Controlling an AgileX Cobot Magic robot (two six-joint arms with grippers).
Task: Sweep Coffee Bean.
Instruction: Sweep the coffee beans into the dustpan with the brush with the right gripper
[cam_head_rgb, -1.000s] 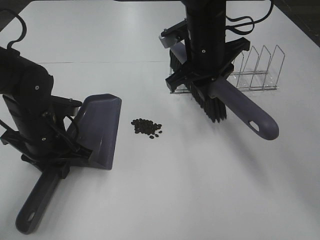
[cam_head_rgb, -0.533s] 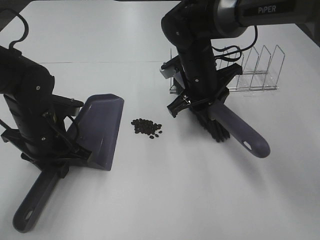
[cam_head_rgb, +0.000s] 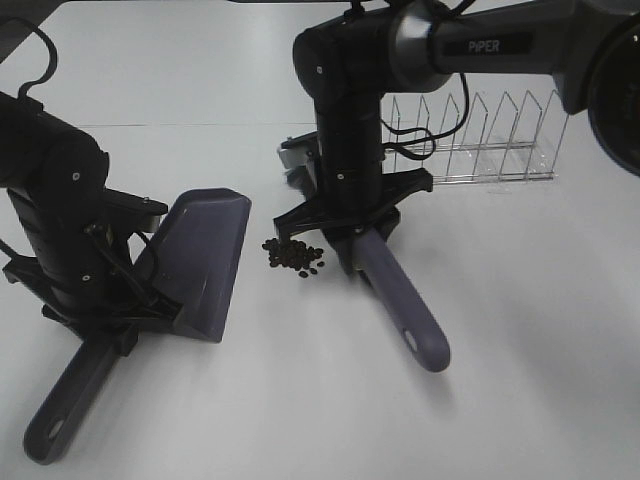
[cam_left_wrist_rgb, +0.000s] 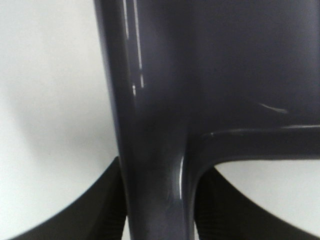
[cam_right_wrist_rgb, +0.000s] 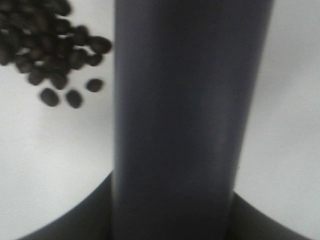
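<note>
Fingers of your left gripper clamped on the dustpan handle, mouth angled at the pile to catch | right gripper locked round the brush handle, placed to push panward | coffee bean pile sits between them, just beside the brush, clear of the pan

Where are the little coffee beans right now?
In the high view the coffee beans lie in a small pile on the white table, between the purple dustpan on the left and the brush.
</note>
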